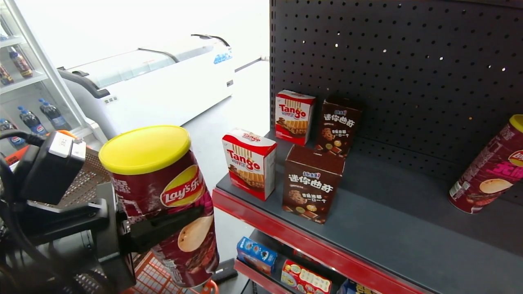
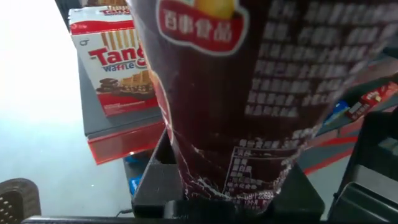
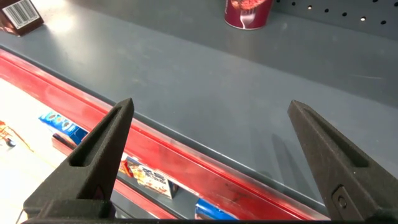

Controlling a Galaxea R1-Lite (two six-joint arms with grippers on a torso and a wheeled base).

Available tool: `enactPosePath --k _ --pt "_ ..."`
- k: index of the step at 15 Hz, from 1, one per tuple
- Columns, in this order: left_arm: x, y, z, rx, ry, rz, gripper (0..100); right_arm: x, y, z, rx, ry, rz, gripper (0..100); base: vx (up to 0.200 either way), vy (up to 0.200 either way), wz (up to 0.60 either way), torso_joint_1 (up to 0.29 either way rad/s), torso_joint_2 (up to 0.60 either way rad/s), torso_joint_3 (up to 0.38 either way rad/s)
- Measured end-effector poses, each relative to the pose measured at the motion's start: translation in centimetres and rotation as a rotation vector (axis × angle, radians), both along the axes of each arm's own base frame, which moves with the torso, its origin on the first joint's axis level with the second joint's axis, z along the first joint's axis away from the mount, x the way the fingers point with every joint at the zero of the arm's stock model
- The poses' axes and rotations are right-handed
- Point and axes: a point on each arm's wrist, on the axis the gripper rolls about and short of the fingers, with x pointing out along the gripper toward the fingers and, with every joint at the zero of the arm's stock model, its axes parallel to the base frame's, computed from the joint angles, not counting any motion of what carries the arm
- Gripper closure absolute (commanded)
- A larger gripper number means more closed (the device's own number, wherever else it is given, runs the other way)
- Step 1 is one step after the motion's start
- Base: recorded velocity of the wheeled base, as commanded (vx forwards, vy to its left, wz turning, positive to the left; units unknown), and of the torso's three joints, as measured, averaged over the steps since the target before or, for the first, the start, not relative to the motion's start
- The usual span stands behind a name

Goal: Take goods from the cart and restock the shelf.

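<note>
two crisp cans in sight. first can [image 1: 163, 196], dark red with a yellow lid, held upright in the left gripper [image 1: 171, 228], one black finger [image 1: 163, 226] pressed across its lower body; raised above the orange mesh cart [image 1: 153, 279], left of the shelf [image 1: 408, 232] and apart from its front corner. four boxes at the shelf's left end: a red-and-white front wafer box [image 1: 249, 163] at the corner, a rear wafer box [image 1: 294, 117] behind it by the pegboard [image 1: 388, 61], a front cookie box [image 1: 312, 183], brown, just beside the front wafer box, and a rear cookie box [image 1: 339, 126] against the pegboard. from the left wrist, first can [image 2: 249, 93] close up with its printed side to the camera, front wafer box [image 2: 115, 68] on the shelf corner beyond. second can [image 1: 490, 171] well apart at the shelf's right end, tilted, lid end leaning toward the pegboard. right gripper [image 3: 214, 155] spread wide, nothing between its fingers [image 3: 99, 162], hanging over the grey shelf board near the red front edge [image 3: 62, 92], second can [image 3: 247, 14] farther back. lower shelf [image 1: 251, 274] beneath, with a blue packet [image 1: 256, 254] and a colourful packet [image 1: 304, 279]. off to the left, a white chest freezer [image 1: 163, 81] and a glass cooler [image 1: 24, 77] with bottles.
</note>
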Motion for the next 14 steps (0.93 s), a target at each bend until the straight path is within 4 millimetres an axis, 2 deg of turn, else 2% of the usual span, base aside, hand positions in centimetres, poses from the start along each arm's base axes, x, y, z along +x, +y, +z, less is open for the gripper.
enactPosePath --k 2,5,9,14 --pt "0.0 -0.1 -0.1 0.0 0.003 -0.026 100 0.0 0.0 0.0 0.001 -0.001 0.0 0 0.0 0.0 0.0 0.0 0.0 0.0" --pt "-0.4 -0.7 -0.1 -0.005 0.006 -0.13 100 0.0 0.0 0.0 0.001 0.0 0.001 0 0.0 0.0 -0.6 0.002 0.01 0.001" --pt "-0.6 -1.5 0.1 -0.011 -0.001 -0.207 100 0.0 0.0 0.0 0.001 0.0 0.001 0 0.0 0.0 0.0 0.0 0.0 0.0" --pt "-0.5 -1.9 0.2 -0.01 0.001 -0.222 100 0.0 0.0 0.0 0.001 0.0 0.001 0 0.0 0.0 0.0 0.0 0.0 0.0"
